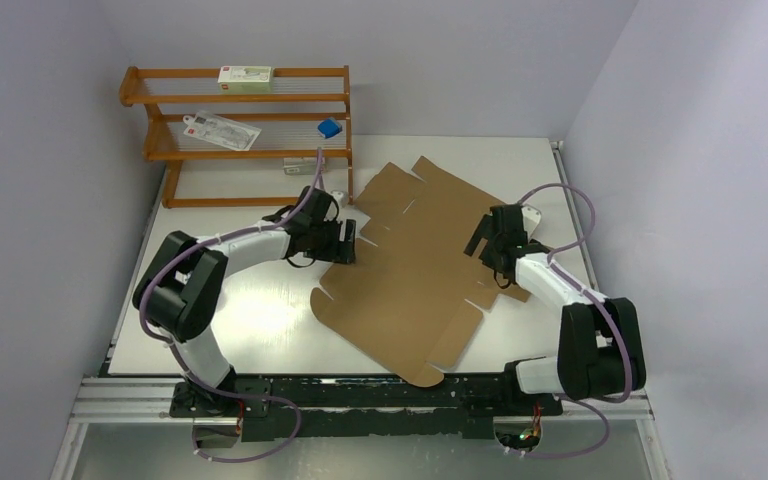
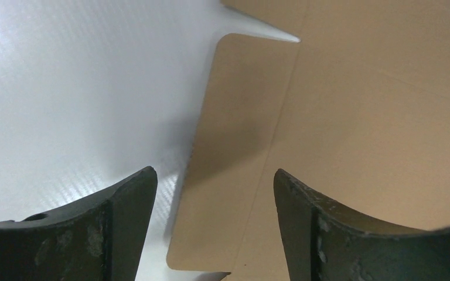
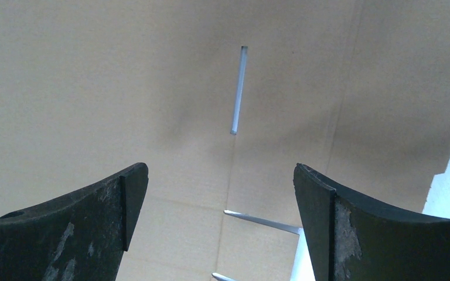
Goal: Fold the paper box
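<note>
1. The paper box (image 1: 415,270) lies unfolded on the white bench (image 1: 250,310). It is a flat sheet of plain brown cardboard with flaps and cut slits, set at a slant, one corner reaching toward the near edge between the two arms.
2. The left tool (image 1: 345,242) is at the sheet's left edge, about halfway along it. In its own camera the jaws stand wide apart and hold nothing.
3. From that wrist view, one finger (image 2: 123,222) hangs over bare bench and the other (image 2: 316,228) over cardboard. A rounded flap (image 2: 234,117) and the sheet's edge lie in the gap between them.
4. I cannot tell whether the left tool touches the cardboard or sits just above it.
5. The right tool (image 1: 487,252) is over the right-hand part of the sheet, near its right edge and well apart from the left tool.
6. Its jaws are also spread wide with nothing between them. Both fingers have cardboard under them, and only a strip of bench shows at the right of that wrist view.
7. A narrow slit (image 3: 238,88) in the cardboard runs ahead of the right tool, roughly in line with the gap between its fingers.
8. At the far left corner of the bench stands a wooden rack (image 1: 235,120). A white carton (image 1: 245,74) sits on its top shelf, and a small blue thing (image 1: 329,127) lower down.
</note>
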Controlling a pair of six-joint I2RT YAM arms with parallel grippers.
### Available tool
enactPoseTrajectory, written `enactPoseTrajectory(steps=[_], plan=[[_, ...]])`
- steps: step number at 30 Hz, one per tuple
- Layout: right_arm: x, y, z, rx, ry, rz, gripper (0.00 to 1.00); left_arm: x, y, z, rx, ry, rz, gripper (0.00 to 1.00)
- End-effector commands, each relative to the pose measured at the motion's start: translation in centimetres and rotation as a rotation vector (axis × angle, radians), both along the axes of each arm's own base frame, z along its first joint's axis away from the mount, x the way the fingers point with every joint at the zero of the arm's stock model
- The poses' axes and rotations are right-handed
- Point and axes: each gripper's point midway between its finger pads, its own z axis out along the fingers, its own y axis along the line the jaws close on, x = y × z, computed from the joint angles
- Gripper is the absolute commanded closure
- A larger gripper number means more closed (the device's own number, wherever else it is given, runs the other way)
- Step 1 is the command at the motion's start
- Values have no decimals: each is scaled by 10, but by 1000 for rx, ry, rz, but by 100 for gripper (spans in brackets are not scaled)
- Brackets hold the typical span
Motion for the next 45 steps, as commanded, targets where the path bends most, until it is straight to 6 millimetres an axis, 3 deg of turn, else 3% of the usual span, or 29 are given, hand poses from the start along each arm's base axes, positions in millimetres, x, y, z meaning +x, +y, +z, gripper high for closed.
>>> enactPoseTrajectory(steps=[1, 10, 12, 16, 19, 27, 32, 40, 45], plan=[[7, 1, -10, 13, -1, -14, 0, -1, -28, 16, -140, 7, -98, 24], [21, 16, -14, 60, -23, 48, 0, -29, -19, -7, -138, 87, -111, 27], [23, 19, -12, 71, -32, 65, 0, -24, -7, -9, -73, 67, -72, 27], [23, 22, -10, 74, -38, 89, 0, -3, 11, 16, 14, -47, -7, 22], [24, 25, -9, 86, -50, 105, 0, 6, 7, 23, 20, -64, -25, 21], [25, 31, -2, 104, -71, 148, 0, 8, -6, -7, -92, 58, -64, 24], [23, 35, 1, 120, -85, 166, 0, 5, -10, -8, -164, 101, -80, 26], [25, 40, 4, 142, -98, 184, 1, -12, -8, -4, -236, 142, -96, 41], [25, 43, 4, 151, -101, 192, 1, -12, -5, 11, -277, 122, -93, 64]])
